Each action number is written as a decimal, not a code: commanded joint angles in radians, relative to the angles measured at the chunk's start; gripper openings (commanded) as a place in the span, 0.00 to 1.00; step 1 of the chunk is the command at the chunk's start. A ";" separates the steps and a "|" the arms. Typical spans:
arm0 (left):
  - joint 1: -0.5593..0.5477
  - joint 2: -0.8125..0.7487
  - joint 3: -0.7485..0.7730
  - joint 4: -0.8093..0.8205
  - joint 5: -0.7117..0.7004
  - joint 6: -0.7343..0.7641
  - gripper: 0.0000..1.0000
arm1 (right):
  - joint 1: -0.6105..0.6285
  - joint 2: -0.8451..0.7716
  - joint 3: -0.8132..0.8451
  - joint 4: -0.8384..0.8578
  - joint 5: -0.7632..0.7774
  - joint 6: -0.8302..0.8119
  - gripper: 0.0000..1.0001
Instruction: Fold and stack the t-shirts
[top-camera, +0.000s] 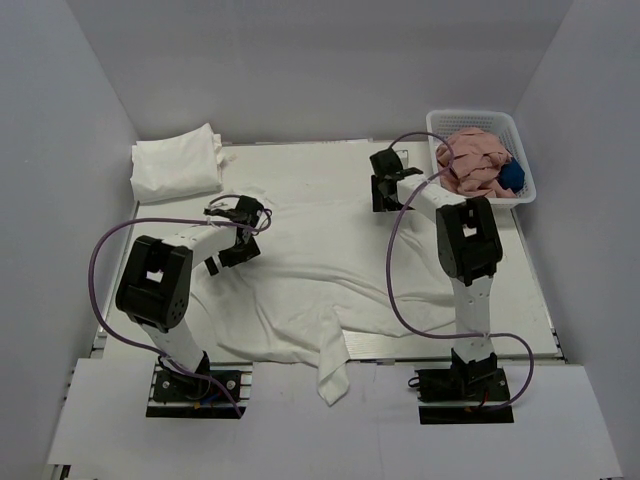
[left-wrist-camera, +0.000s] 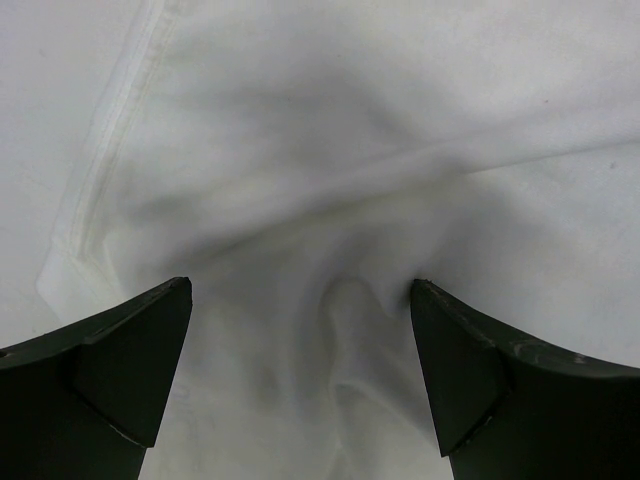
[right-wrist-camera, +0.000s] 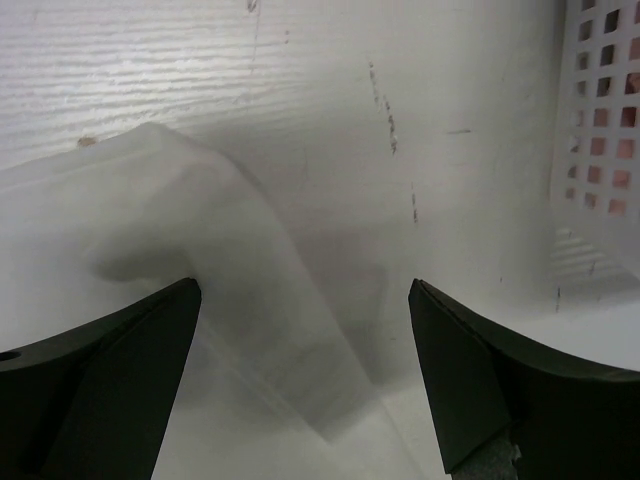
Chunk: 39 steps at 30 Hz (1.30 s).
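Observation:
One white t-shirt (top-camera: 320, 275) lies spread and wrinkled over the middle of the table, with a part hanging over the near edge. A folded white t-shirt bundle (top-camera: 177, 165) rests at the far left corner. My left gripper (top-camera: 250, 213) hovers over the spread shirt's upper left edge. In the left wrist view it (left-wrist-camera: 300, 290) is open, with rumpled cloth (left-wrist-camera: 350, 200) and a hem (left-wrist-camera: 100, 160) beneath. My right gripper (top-camera: 386, 170) is at the shirt's far right edge, also open (right-wrist-camera: 303, 288), above a thin cloth corner (right-wrist-camera: 250, 290). Nothing is between either pair of jaws.
A white perforated basket (top-camera: 444, 122) at the far right holds pink cloth (top-camera: 475, 160) and a blue item (top-camera: 512, 176). Its wall (right-wrist-camera: 600, 120) stands close to the right of my right gripper. White walls enclose the table on three sides.

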 joint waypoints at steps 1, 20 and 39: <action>0.027 0.032 -0.010 -0.108 -0.074 0.003 1.00 | -0.031 0.043 0.074 -0.061 0.059 -0.012 0.90; 0.045 0.053 -0.001 -0.101 -0.086 0.004 1.00 | -0.015 -0.084 0.061 0.021 -0.218 -0.200 0.90; 0.045 0.035 -0.019 -0.072 -0.085 0.023 1.00 | 0.017 0.152 0.243 -0.040 -0.036 -0.173 0.90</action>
